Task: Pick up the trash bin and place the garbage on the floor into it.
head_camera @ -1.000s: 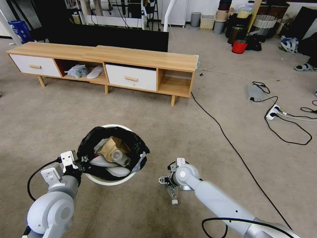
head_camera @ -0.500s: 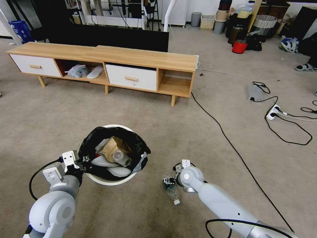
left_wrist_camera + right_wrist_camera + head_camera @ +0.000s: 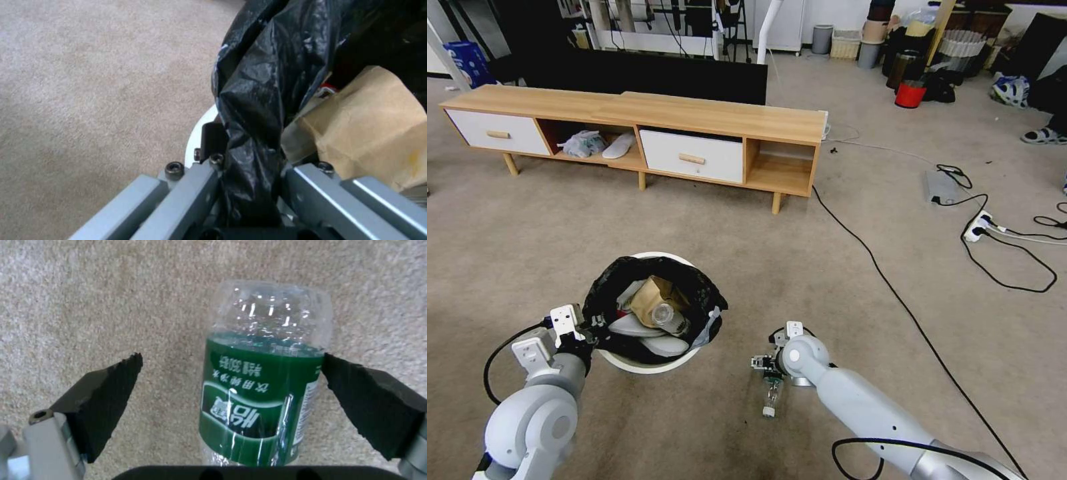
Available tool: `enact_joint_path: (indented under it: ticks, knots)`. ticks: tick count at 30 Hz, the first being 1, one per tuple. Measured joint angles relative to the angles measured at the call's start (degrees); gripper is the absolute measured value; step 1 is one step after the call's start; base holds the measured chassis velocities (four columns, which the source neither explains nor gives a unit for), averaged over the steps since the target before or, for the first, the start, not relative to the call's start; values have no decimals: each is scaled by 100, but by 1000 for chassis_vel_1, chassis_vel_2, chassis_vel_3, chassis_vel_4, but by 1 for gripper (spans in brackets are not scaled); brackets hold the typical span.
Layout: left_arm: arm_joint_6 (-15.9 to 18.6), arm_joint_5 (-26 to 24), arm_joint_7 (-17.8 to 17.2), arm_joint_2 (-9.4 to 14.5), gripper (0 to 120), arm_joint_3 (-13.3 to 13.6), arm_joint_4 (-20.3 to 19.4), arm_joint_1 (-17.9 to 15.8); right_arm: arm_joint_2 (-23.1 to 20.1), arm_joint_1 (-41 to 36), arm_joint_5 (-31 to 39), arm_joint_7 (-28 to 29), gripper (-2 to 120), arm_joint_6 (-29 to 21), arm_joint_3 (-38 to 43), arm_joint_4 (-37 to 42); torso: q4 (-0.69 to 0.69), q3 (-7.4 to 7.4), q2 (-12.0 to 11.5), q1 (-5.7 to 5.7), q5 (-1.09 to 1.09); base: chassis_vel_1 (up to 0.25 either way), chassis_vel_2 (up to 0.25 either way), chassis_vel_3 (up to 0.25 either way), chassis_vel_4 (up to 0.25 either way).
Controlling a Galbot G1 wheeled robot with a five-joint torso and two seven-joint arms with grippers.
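Your left gripper (image 3: 589, 328) is clenched on the near rim of the trash bin (image 3: 647, 363), its jaws pinching the black bag (image 3: 258, 110) folded over the edge. The bin stands on the floor (image 3: 727, 240), with a tan paper bag (image 3: 373, 130) and other litter inside. Your right gripper (image 3: 231, 390) is low over the carpet, jaws released, one on each side of the green-labelled bottle (image 3: 262, 390). The bottle lies on the floor, right of the bin.

The trash bin (image 3: 647, 363) stands on the floor (image 3: 747, 253), left tool (image 3: 249, 186) clamped on its near-left rim. To its right a bottle (image 3: 771, 395) lies between the right tool's (image 3: 766, 373) spread fingers. A low cabinet (image 3: 640, 127) stands behind.
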Motion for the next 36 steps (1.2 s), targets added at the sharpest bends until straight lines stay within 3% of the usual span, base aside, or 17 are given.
enact_joint_path:
  ticks: [7,9,12,15,22,24,27,36]
  knots:
    - [-4,13,2,-2,0,1,25,-5,-9,-35,-49,-55,96,28,-9,-10,1,0,0,0,0,0,0,0,0]
    - [-7,16,4,-2,0,10,36,-15,-33,-63,-75,-90,85,60,-6,-11,1,0,0,0,0,0,0,0,0]
    - [-7,17,4,-1,0,18,41,-18,-40,-71,-77,-100,81,69,0,-10,1,0,0,0,0,0,0,0,0]
    - [-9,21,9,3,0,31,47,-27,-47,-90,-91,-110,64,86,39,-23,1,0,0,0,0,0,0,0,0]
    - [-10,23,11,6,0,36,48,-28,-49,-112,-140,-156,46,109,68,-67,1,0,0,0,0,0,0,0,0]
    - [-11,24,11,9,0,33,47,-24,-53,-117,-172,-184,33,130,78,-82,1,0,0,0,-1,0,0,0,0]
    - [-11,41,12,12,0,41,31,-9,-80,-133,-189,-198,25,152,87,-45,0,0,0,0,-1,0,0,0,0]
    - [-11,71,12,21,0,157,8,-18,-425,-288,9,98,17,193,93,593,2,0,0,0,0,0,0,0,0]
